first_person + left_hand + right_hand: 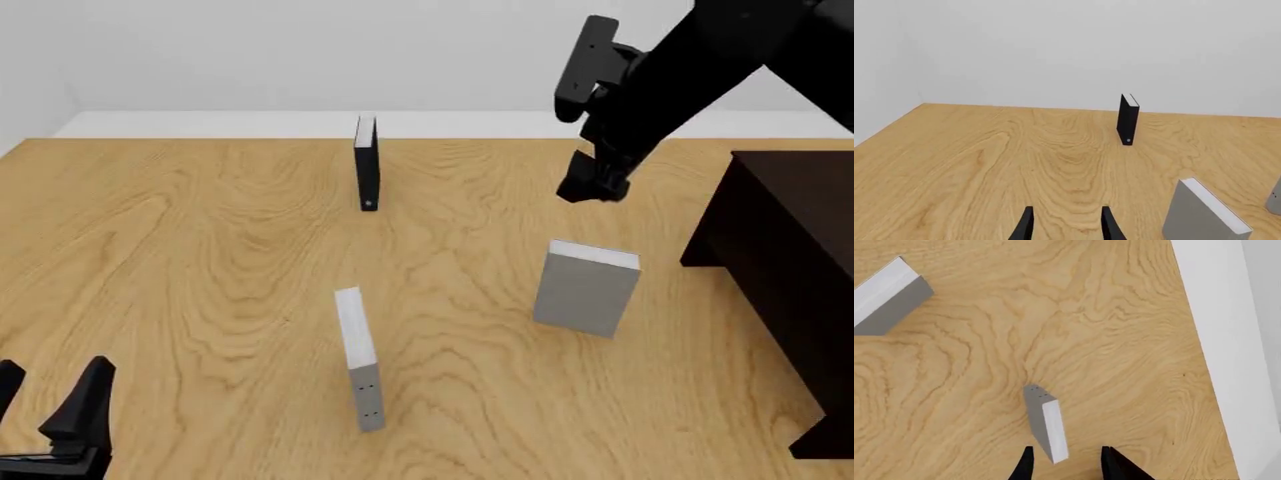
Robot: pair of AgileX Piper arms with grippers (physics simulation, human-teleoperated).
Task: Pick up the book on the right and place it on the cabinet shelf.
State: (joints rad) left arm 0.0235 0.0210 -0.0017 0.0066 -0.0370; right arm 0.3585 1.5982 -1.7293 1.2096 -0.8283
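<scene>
While the cabinet point(787, 260) is cropped, the book point(587, 290) stands clear.

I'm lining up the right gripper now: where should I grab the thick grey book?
Take the thick grey book by its top edge, coming straight down. It stands upright with broad covers exposed, so close the right gripper across its thickness, on the two covers.

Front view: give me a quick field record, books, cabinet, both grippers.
target book: thick grey book, upright, right of centre, untouched
thin grey book: upright, nearer the arms, centre
black book: upright, far side
cabinet: dark, at the right edge
right gripper: open, raised beyond the target book, holding nothing
left gripper: open, near left corner, holding nothing
table: wood
</scene>
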